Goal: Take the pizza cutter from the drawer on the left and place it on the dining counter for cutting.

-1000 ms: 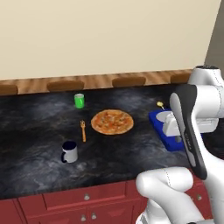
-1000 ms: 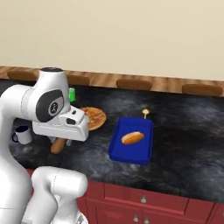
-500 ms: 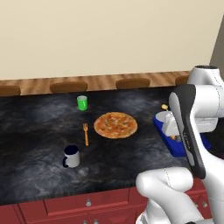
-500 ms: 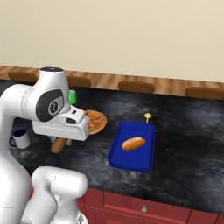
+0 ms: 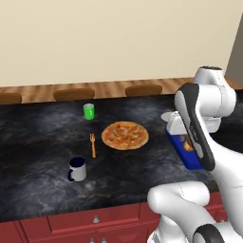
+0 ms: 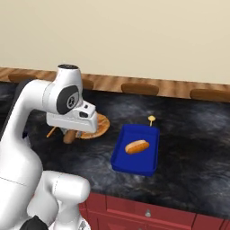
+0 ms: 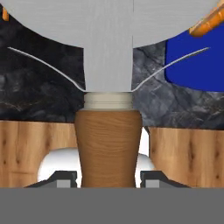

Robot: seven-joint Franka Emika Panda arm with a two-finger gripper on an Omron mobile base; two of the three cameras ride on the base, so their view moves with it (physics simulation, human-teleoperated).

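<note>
Counter [image 5: 42, 156] fills my base feeds: black marbled stone over red fronts, with a wooden strip along its far edge. My arm [image 6: 31, 117] stands over it next, folded high, the hand out above the stone between the pizza and the tray. A blue tray [image 6: 143, 155] sits on the counter to the right with a hot dog [image 6: 137, 146] in it; in the left base view only a corner of it shows past the arm. The pizza [image 5: 125, 135] lies near the middle. Left of it I see a white mug [image 5: 77, 169] toward the front, a green cup [image 5: 88, 111] toward the back, and an orange fork [image 5: 93, 144] just beside the pizza. On the hand feed the gripper [image 7: 109, 177] is clamped partway closed on the cutter [image 7: 109, 144]: brown handle between the fingertips [image 7: 61, 178], grey wheel pointing away, carried clear above the counter, near the tray's corner.
</note>
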